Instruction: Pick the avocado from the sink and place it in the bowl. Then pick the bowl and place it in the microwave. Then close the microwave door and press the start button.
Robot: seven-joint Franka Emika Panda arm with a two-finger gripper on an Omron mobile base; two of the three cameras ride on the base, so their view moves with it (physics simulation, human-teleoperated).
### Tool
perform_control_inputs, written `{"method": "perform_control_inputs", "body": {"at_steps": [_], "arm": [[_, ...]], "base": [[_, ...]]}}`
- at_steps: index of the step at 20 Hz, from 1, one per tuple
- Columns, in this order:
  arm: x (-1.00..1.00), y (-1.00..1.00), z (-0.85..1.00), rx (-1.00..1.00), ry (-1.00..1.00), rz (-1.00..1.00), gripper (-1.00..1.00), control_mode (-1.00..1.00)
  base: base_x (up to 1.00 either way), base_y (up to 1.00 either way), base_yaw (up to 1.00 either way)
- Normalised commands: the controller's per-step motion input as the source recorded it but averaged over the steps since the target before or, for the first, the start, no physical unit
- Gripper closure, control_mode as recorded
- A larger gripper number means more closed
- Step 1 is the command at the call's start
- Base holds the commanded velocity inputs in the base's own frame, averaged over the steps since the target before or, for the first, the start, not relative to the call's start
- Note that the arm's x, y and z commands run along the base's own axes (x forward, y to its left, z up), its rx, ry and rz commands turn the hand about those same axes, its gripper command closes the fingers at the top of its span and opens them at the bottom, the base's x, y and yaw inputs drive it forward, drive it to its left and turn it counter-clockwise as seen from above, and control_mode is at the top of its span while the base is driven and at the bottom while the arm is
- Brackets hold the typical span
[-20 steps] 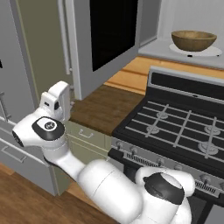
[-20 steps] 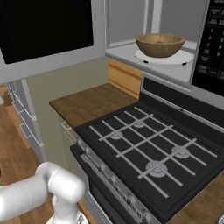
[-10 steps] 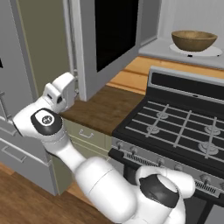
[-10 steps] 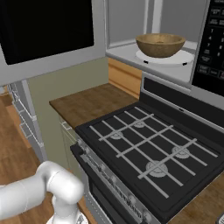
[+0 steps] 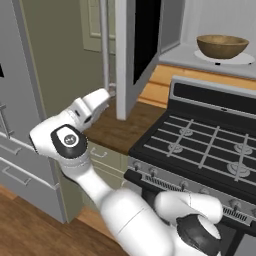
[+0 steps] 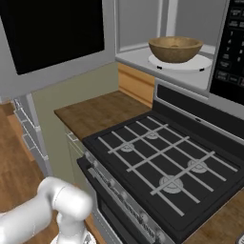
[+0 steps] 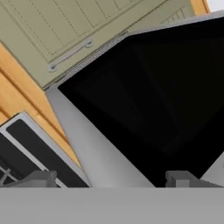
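Note:
The brown wooden bowl sits on the white turntable plate inside the open microwave. The avocado is hidden from these angles. The microwave door stands partly swung out, its black window large in the hand view. My gripper is open, just left of the door's lower outer edge by its bar handle. The fingertips stand wide apart, with the door's grey frame showing between them.
A black gas stove lies below the microwave. A wooden counter runs to its left, with beige cabinet doors behind. A grey fridge stands at the far left. The sink is out of view.
My hand has risen and moved right toward the door's edge. In the left base view the door has swung to the right, toward the microwave, and its window looks narrower.

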Motion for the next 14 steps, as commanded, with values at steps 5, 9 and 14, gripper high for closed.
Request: {"method": "perform_control_inputs", "body": {"at_steps": [5,9,14], "arm": [[-0.12,-1.00,0.65,0.15,0.00,0.00,-1.00,-1.00],[-0.01,-0.98,0.85,0.10,0.00,-0.03,-1.00,-1.00],[0.00,-1.00,0.81,0.12,0.03,-0.03,-1.00,-1.00]], "base": [[0.00,0.00,0.00],[0.00,0.00,0.00],[0.00,0.00,0.00]]}}
